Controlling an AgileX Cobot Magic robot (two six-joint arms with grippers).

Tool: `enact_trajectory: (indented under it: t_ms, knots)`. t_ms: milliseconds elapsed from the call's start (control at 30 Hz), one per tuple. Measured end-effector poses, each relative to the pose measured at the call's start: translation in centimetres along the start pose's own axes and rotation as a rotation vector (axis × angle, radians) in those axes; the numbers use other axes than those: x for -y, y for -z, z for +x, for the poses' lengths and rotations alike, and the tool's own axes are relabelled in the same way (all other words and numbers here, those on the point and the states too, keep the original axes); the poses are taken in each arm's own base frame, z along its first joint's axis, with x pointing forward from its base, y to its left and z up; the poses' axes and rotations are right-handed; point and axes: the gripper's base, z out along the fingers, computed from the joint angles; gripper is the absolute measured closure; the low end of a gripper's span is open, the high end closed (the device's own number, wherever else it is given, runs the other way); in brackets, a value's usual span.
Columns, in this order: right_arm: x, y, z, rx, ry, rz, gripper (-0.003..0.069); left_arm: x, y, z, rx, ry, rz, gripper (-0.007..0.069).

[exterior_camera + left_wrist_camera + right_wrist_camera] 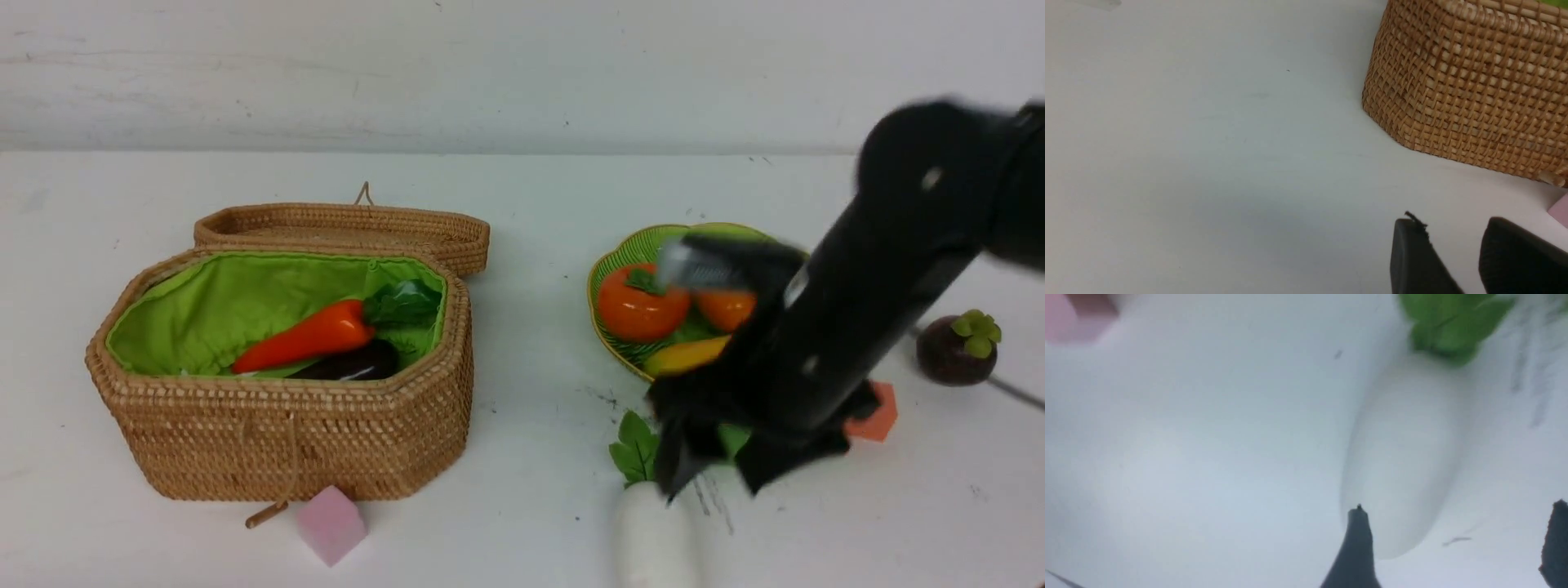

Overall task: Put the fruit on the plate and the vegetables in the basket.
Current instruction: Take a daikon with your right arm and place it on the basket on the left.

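Observation:
The wicker basket [286,441] stands open at the left and holds the carrot [306,339] and the eggplant [351,363]. The green plate [608,269] holds the persimmon [637,310], the mango [725,309] and the banana [682,357]. The mangosteen [955,351] sits on the table at the far right. The white radish [653,539] lies at the front edge. My right gripper [712,483] is open just above its leafy end; in the right wrist view the gripper [1458,508] is empty beside the radish [1404,457]. My left gripper [1451,222] is open and empty near the basket wall [1466,90].
The basket's lid [343,229] lies open behind it. A pink foam cube [331,523] sits in front of the basket. An orange foam cube [878,420] lies behind my right arm, which is blurred and covers part of the plate.

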Motion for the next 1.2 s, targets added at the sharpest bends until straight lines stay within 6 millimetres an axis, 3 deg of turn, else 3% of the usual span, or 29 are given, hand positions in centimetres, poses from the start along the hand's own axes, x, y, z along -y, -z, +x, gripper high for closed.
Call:
enact_trajectory:
  t_ms: [167, 433, 567, 700, 800, 967, 1200]
  knots:
    - [-1.4, -2.9, 0.5, -0.007, 0.022, 0.021, 0.0035, 0.0, 0.0, 0.0, 0.0, 0.0, 0.0, 0.0386]
    - [0.3, -6.9, 0.0, -0.086, -0.049, 0.114, 0.0035, 0.0, 0.0, 0.0, 0.0, 0.0, 0.0, 0.0386]
    - [1.0, -9.6, -0.1, -0.143, -0.07, 0.128, 0.0083, 0.0, 0.0, 0.0, 0.0, 0.0, 0.0, 0.0386]
    - [1.0, -9.8, -0.3, -0.15, -0.036, 0.12, 0.0107, 0.0, 0.0, 0.0, 0.0, 0.0, 0.0, 0.0386]
    - [0.6, -8.9, -1.1, -0.142, 0.017, 0.102, 0.0107, 0.0, 0.0, 0.0, 0.0, 0.0, 0.0, 0.0386]
    - [-1.7, -4.4, -3.6, -0.029, 0.105, 0.017, 0.0107, 0.0, 0.0, 0.0, 0.0, 0.0, 0.0, 0.0386]
    - [-7.7, 5.1, -8.4, 0.323, 0.411, -0.204, 0.0107, 0.0, 0.0, 0.0, 0.0, 0.0, 0.0, 0.0386]
